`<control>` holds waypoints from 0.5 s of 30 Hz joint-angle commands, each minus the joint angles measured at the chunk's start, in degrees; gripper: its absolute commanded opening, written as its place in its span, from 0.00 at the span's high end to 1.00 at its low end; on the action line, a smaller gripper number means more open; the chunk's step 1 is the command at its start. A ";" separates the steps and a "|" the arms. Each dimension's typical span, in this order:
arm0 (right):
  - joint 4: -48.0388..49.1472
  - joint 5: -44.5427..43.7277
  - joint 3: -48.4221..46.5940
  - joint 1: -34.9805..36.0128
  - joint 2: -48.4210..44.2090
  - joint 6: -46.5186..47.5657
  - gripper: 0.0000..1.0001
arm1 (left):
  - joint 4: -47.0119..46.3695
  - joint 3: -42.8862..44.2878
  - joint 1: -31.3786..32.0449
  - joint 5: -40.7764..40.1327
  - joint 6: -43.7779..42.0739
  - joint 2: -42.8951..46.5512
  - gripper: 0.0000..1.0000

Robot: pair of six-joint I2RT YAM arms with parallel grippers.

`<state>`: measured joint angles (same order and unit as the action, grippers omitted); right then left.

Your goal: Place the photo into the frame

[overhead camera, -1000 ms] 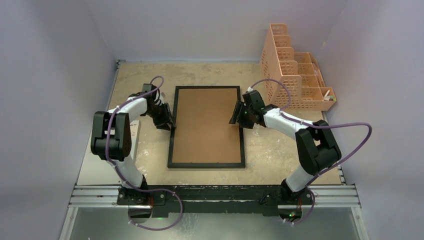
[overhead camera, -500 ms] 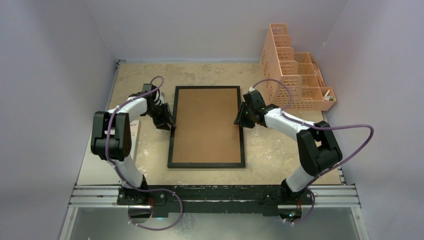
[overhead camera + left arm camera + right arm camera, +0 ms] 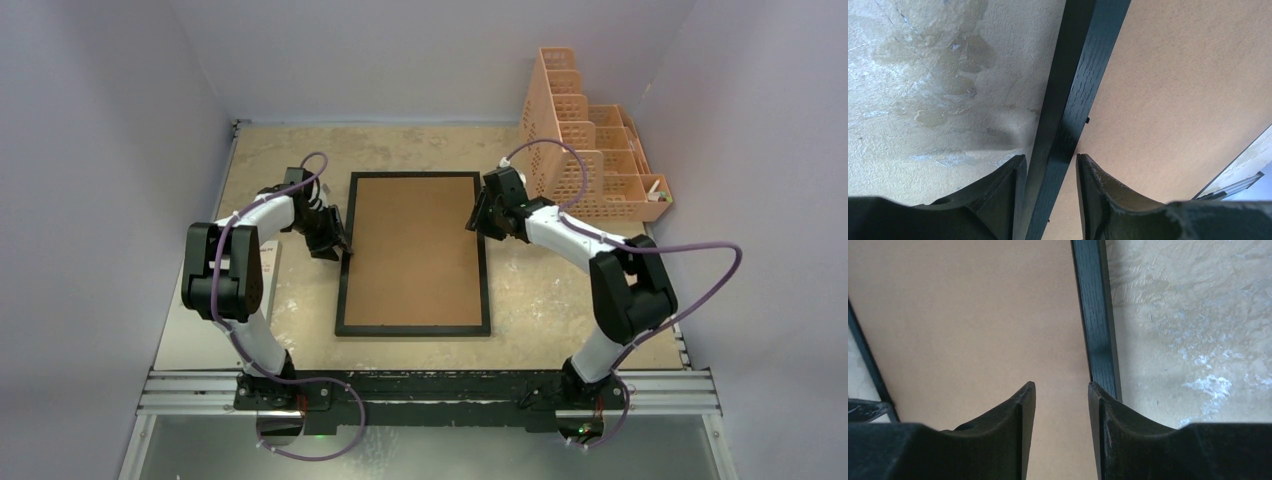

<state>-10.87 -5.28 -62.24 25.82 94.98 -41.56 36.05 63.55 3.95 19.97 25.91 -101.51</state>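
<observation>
While the frame (image 3: 413, 329) lay face-down in the middle of the table (image 3: 270, 150), brown board up, the left gripper (image 3: 1048, 161) sat at its left rail. Its fingers (image 3: 1003, 190) stood one on each side of the black rail, close against it; whether they pinched it could not be told. The right gripper (image 3: 1060, 387) hovered over the board just inside the right rail, its fingers (image 3: 1013, 420) spread with nothing between them. A peach organizer (image 3: 590, 150) stood at the far right corner.
</observation>
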 commanded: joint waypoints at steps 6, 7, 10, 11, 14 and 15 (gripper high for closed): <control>0.37 1.54 -5.68 -0.16 6.90 -0.15 0.55 | -1.66 0.44 0.27 1.44 -1.26 0.09 0.53; 0.53 2.00 -5.59 -0.15 7.34 -0.01 0.55 | -1.68 0.36 0.28 1.62 -1.30 -0.04 0.53; 0.70 4.39 -5.06 -0.12 8.38 0.65 0.56 | -1.93 0.19 0.27 2.46 -1.30 -0.47 0.53; 0.83 4.84 -4.78 -0.14 8.58 0.66 0.56 | -2.01 0.17 0.27 2.72 -1.26 -0.61 0.53; 2.38 6.64 -3.70 -0.15 8.18 1.28 0.56 | -2.20 0.01 0.27 3.09 -1.13 -0.86 0.53; 3.34 8.04 -3.30 -0.16 7.82 1.41 0.56 | -2.19 0.00 0.30 3.27 -1.13 -1.02 0.53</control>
<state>-8.99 -1.91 -66.24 25.74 102.61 -41.06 35.22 63.53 3.95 21.43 25.87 -101.80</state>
